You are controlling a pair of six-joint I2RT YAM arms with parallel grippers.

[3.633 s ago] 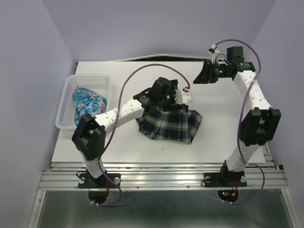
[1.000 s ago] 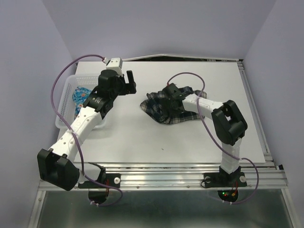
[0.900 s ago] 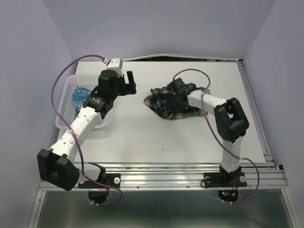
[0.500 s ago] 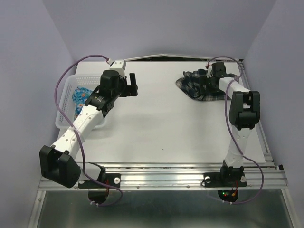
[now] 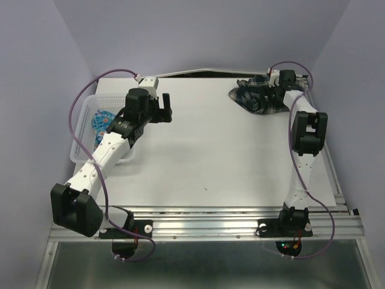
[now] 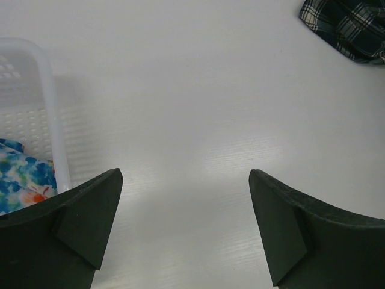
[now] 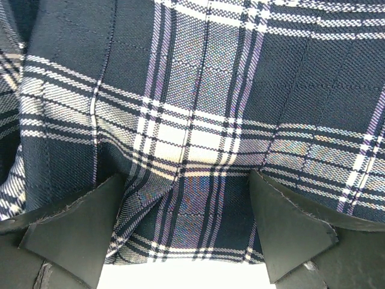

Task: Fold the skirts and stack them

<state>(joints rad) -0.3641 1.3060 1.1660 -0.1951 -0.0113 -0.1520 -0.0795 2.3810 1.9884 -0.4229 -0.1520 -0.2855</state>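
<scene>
The dark plaid skirt (image 5: 249,96) lies bunched at the far right corner of the white table (image 5: 204,156). My right gripper (image 5: 271,93) is on it. In the right wrist view the plaid skirt (image 7: 198,90) fills the frame and the right gripper (image 7: 187,176) stands open, its jaws wide apart with cloth between them. The blue floral skirt (image 5: 102,120) lies in the white basket (image 5: 81,141) at the left. My left gripper (image 5: 166,108) is open and empty above bare table beside the basket. The left wrist view shows the left gripper (image 6: 184,174), the floral skirt (image 6: 18,177) and the plaid skirt (image 6: 349,27).
The white lattice basket (image 6: 48,90) stands at the table's left edge, close to my left arm. Purple walls close in the table on the left, back and right. The plaid skirt lies near the table's back right edge.
My right arm has swept the plaid skirt from the middle of the table to the far right corner. My left gripper has moved left to near the basket, open.
</scene>
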